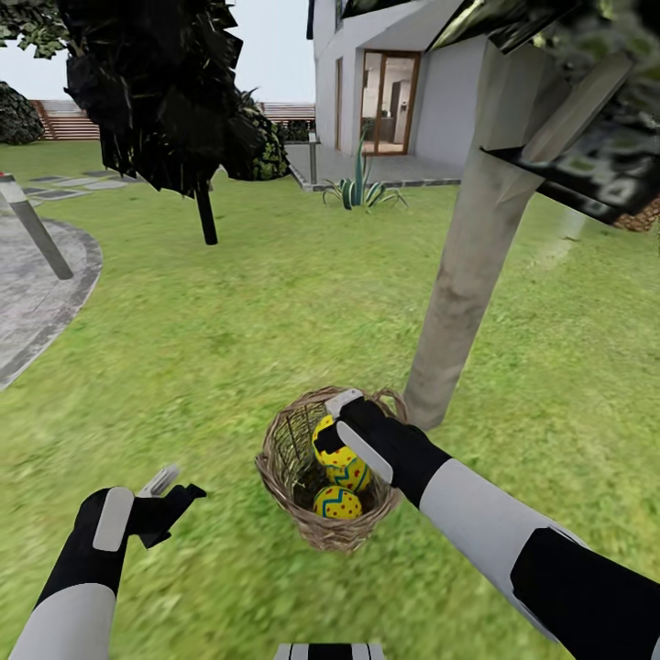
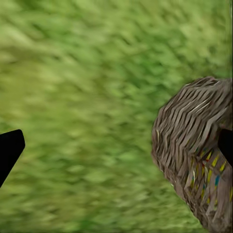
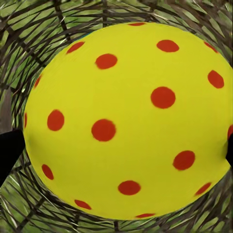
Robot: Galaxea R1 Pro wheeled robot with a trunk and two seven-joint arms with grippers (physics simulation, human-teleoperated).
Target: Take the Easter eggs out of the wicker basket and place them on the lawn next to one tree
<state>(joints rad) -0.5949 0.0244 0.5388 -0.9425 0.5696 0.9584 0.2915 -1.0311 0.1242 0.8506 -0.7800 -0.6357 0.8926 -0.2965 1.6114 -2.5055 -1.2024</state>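
The wicker basket [image 1: 323, 532] stands on the lawn [image 1: 229, 348] just in front of the pale trunk of the tree [image 1: 458, 293]. Three Easter eggs lie inside it: a top one [image 1: 323, 442], a middle one [image 1: 351, 477] and a low one [image 1: 336, 503]. My right gripper [image 1: 328, 427] reaches down into the basket, open, with its fingers astride the top egg [image 3: 126, 121]. To the left of the basket my left gripper [image 1: 174, 490] hangs open and empty over the grass. In the left wrist view the basket's woven side [image 2: 194, 145] is close by.
A thin black-trunked dark tree [image 1: 207, 215] stands farther back on the left. The grey paved patio [image 1: 37, 302] with a slanted post [image 1: 37, 234] lies at the left edge. A white house [image 1: 403, 82] and a spiky plant [image 1: 359, 188] are behind. Open grass surrounds the trunk.
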